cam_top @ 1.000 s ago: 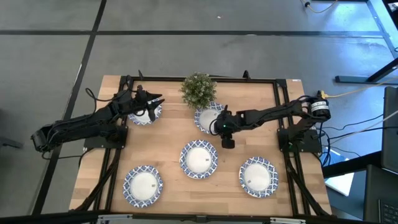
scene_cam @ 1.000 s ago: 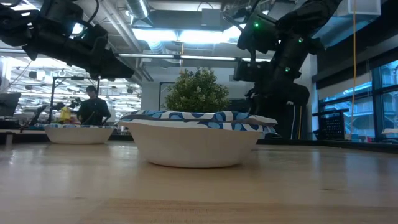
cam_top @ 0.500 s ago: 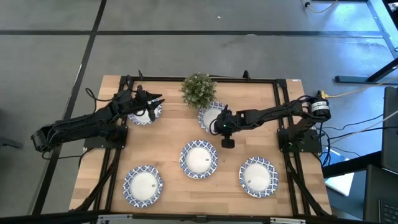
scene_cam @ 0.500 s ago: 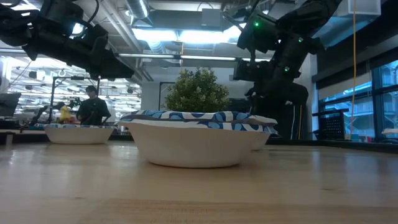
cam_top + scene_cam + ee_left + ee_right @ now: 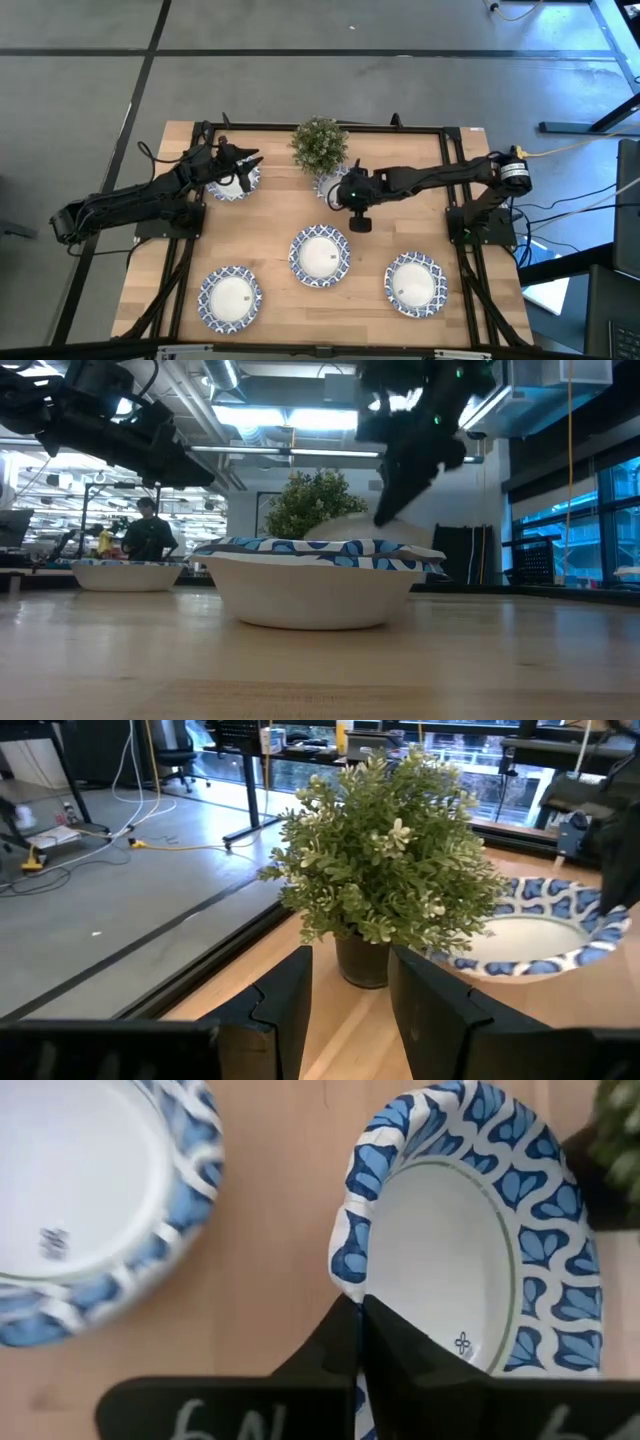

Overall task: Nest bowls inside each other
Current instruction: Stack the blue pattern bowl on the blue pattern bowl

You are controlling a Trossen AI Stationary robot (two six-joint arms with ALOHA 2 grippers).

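While the left gripper [image 5: 243, 166] stays parted and empty over the rear-left bowl [image 5: 232, 184], the right gripper [image 5: 358, 1342], clamped on the bowl's [image 5: 470, 1240] rim, has lifted it, tilted, beside the plant [image 5: 320, 143].

The table is evenly lit from overhead; ceiling lights [image 5: 262, 417] glare at the low view's upper centre; the raised arm there is motion-blurred.

High view: overhead, straight down on the surface [image 5: 270, 215]. Low view: surface level, facing the room. Wrist views: close; left shares the plant [image 5: 385, 860] with high
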